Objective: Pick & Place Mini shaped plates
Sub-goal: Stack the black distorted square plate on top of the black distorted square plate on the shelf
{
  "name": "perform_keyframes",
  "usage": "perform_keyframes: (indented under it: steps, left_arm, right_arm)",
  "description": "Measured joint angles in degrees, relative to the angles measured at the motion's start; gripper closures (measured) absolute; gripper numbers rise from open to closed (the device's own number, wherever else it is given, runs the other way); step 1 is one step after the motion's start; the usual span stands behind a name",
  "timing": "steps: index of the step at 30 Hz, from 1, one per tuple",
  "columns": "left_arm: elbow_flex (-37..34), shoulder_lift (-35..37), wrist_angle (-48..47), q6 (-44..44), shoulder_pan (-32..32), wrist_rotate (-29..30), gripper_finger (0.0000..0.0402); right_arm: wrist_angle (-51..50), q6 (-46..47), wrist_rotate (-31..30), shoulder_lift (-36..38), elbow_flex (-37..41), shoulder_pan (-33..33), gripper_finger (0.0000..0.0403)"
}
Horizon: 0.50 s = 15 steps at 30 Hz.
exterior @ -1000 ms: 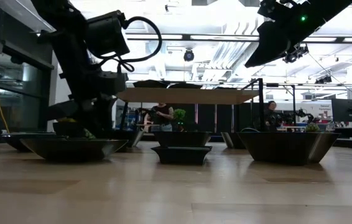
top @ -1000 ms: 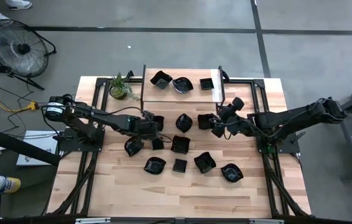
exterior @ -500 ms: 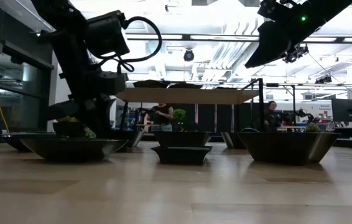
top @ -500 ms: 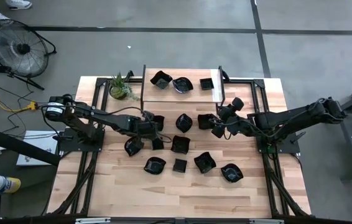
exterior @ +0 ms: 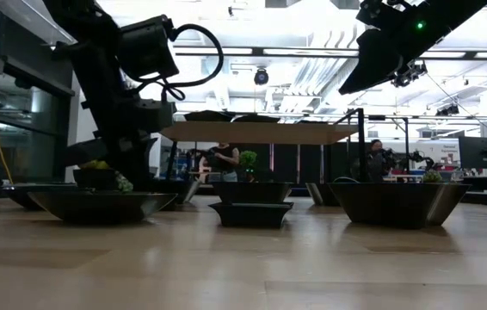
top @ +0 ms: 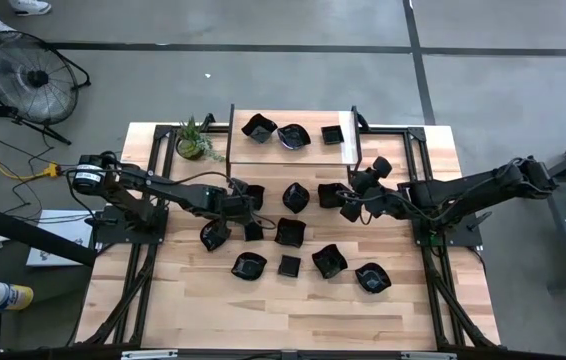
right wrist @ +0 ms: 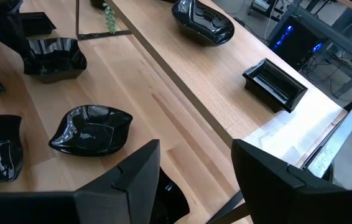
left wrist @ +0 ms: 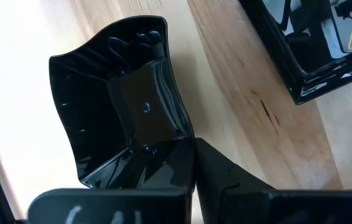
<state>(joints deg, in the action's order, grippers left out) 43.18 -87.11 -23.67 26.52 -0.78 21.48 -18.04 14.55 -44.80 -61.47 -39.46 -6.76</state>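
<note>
Several glossy black mini shaped plates lie flat on the wooden table point(top: 203, 300), and three more lie on a raised shelf point(top: 273, 152) at the far side. My left gripper point(top: 244, 199) point(left wrist: 193, 152) is low at the table's middle left, shut on a wavy square plate point(left wrist: 120, 93) point(top: 254, 190). My right gripper point(top: 346, 206) point(right wrist: 194, 168) hangs open above the table, right of centre, over another plate point(top: 329, 193) and touching nothing. My left gripper pinches the wavy square plate at a corner of its rim point(left wrist: 185, 138), on the side nearest the arm, between its two shut fingers. The fingers slant down from the table's left. The plate's bottom looks to be on the table, upright; the fingers hide the exact contact.
A small green potted plant point(top: 194, 143) stands at the far left beside the shelf. A square plate point(left wrist: 313, 56) lies close to the held one. Other plates point(exterior: 101, 205) point(exterior: 396, 202) crowd the table's middle; the near part of the table shows bare wood.
My left gripper has shut on the plate's rim without moving from its place. The plate has stayed where it was.
</note>
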Motion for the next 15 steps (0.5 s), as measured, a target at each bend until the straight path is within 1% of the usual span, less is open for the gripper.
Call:
perform_keyframes:
  steps: [6,8,15]
  left_arm:
    - [0.89,0.42,-1.37,0.10,-0.02,-2.00,0.0400]
    - [2.66,0.42,-4.27,-0.02,-0.47,-2.31,0.0400]
    - [10.77,0.42,-12.86,0.16,-4.40,0.09,0.0401]
  right_arm:
    - [0.02,0.42,0.00,0.00,0.00,-0.02,0.0208]
    - [-0.02,0.44,-0.02,0.00,0.00,-0.02,0.0208]
    - [-0.09,0.44,0.25,-0.01,0.00,-0.02,0.0208]
